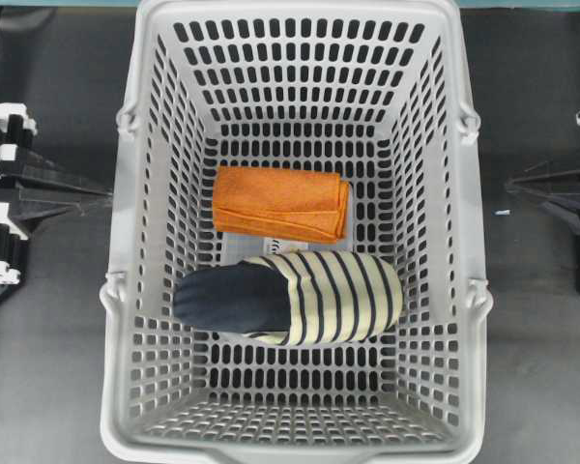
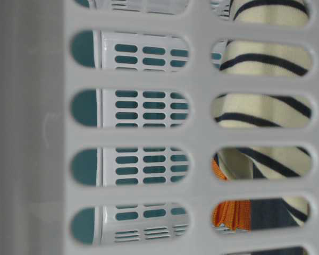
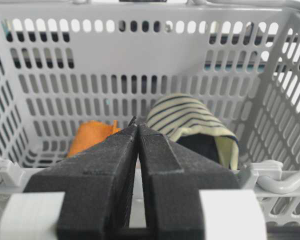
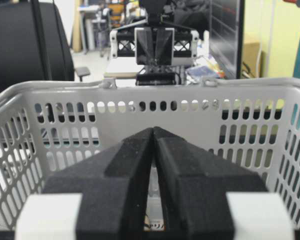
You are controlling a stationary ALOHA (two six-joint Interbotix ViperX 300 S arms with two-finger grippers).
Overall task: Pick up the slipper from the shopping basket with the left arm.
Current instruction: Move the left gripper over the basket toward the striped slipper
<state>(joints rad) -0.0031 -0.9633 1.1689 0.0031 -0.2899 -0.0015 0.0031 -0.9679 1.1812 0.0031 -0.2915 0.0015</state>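
Grey perforated plastic fills the middle of the overhead view: the shopping basket (image 1: 126,251) stands on a dark tabletop (image 1: 48,367), its walls and floor pierced by rows of rectangular slots. On its floor, just below centre of the frame, lies the slipper (image 1: 290,298), sole down, cream-and-navy striped toe toward the right, dark navy heel toward the left. An orange folded cloth (image 1: 280,203) lies just above it in the picture, close beside or perhaps touching it; the overlap is hard to judge.

The task appears not yet begun. The left end effector (image 1: 101,193) sits at the left edge of the overhead frame, outside the basket wall and well apart from the slipper. In the left wrist view its black fingers (image 3: 115,165) are pressed together with only a thin seam between them, holding nothing. The right end effector (image 4: 154,131) is likewise closed and empty, outside the opposite wall. Reaching over the rim, opening, grasping and lifting all remain, as I judge it.

Both arms are cut off at the overhead frame's edges. The table-level view is almost wholly blocked by the basket wall; only strips of striped fabric and a sliver of orange show through the slots on the right.
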